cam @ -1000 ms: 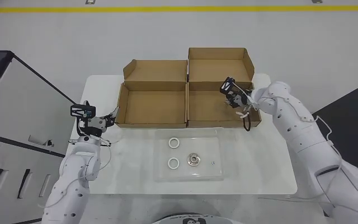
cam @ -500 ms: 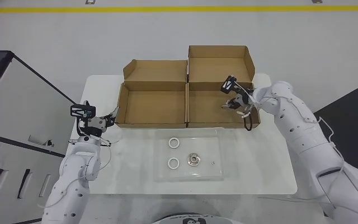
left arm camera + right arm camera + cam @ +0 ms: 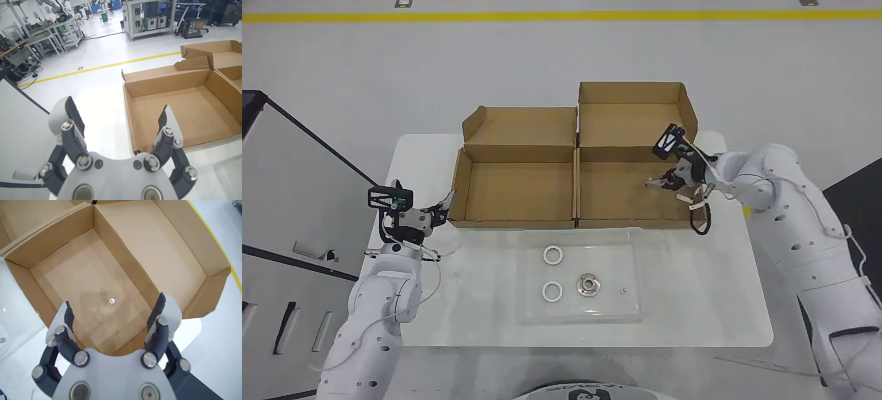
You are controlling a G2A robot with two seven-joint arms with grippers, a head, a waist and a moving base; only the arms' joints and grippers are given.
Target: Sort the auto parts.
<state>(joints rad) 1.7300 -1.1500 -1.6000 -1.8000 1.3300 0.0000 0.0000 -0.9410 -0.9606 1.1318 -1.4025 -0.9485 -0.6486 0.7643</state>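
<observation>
Table: white; two open cardboard boxes stand at its far side, with a clear tray nearer.
Right box: its lid flap stands up at the far side; your right gripper hangs over its right part; if it leaves low, it could catch the wall and shove the box.
Left box: touches the right box's left wall; a part dropped here by mistake would spoil the sort.
Tray: looks slick and light; a sideways nudge could slide it.
Right gripper: jaws spread, holding nothing.
Left gripper: jaws spread, holding nothing; it sits left of the left box.
Metal hub: in the tray, right of the rings; a shallow pinch may let it slip.
White rings: two, lying flat in the tray; their thin edges may skid from closing fingers.
Nut: alone on the right box's floor.
Small fastener: in the tray, right of the hub; likely the easiest part to miss or flick away.
</observation>
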